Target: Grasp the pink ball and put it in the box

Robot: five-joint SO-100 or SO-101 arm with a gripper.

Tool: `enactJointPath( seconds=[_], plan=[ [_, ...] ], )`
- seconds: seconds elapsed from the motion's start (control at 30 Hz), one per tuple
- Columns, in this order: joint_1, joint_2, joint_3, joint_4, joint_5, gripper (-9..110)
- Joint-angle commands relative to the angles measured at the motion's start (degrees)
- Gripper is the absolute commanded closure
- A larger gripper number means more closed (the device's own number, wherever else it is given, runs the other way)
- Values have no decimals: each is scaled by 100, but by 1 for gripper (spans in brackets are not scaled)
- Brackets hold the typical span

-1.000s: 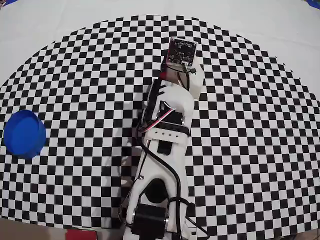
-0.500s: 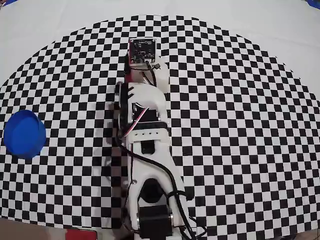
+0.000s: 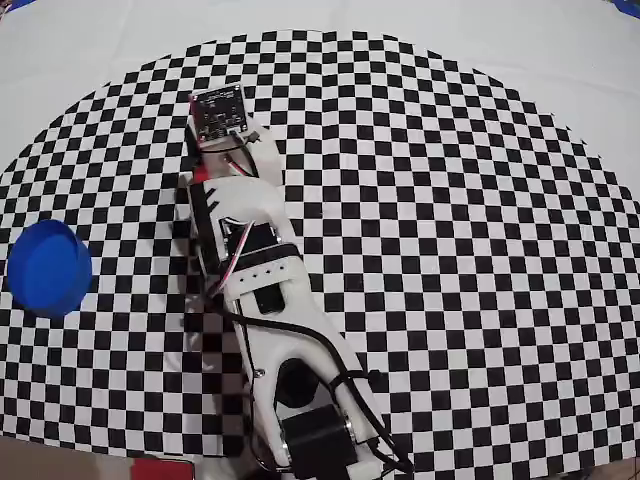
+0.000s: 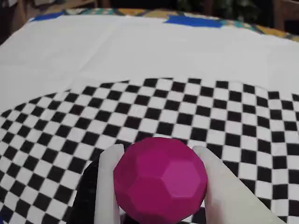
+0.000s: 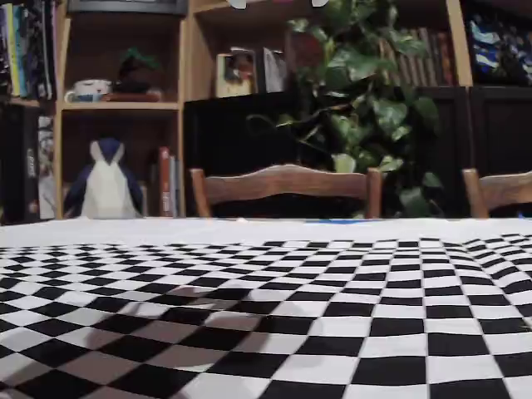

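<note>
**Pink ball held fast between the fingers**

The gripper (image 4: pixel 159 154) clamps the ball (image 4: pixel 160 185) in the wrist view, one white finger (image 4: pixel 108 184) pressed to its left flank and the other to its right. The ball is a faceted magenta sphere, so it has no long axis and points no particular way; its flat facets catch the light on the side facing the camera. Ahead of the fingertips lies the checkered mat (image 4: pixel 154 116), and past that a plain white cloth (image 4: pixel 140 51).

The overhead view shows what the wrist camera cannot: the whole arm (image 3: pixel 270 300) stretched over the mat, and the blue box (image 3: pixel 47 267) standing well off to the arm's left in that picture, near the mat's edge. From above the ball itself is hidden under the wrist, and whether it is lifted off the mat cannot be told.

The low fixed view catches neither arm, ball nor box, only the mat (image 5: pixel 266 316) with a soft shadow on it, chairs (image 5: pixel 287 187), a plant (image 5: pixel 374 91) and bookshelves (image 5: pixel 116 100).
</note>
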Motion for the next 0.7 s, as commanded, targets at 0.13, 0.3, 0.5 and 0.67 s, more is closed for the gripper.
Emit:
enactJointPath(
  seconds=[0.13, 0.3, 0.5, 0.67],
  plan=[
    [-510, 202, -35, -53, -9, 101],
    [-896, 202, -9, -53, -44, 101],
    [-1213, 167, -35, -70, -44, 101],
    [-1582, 264, 18, -70, -9, 101]
  ],
)
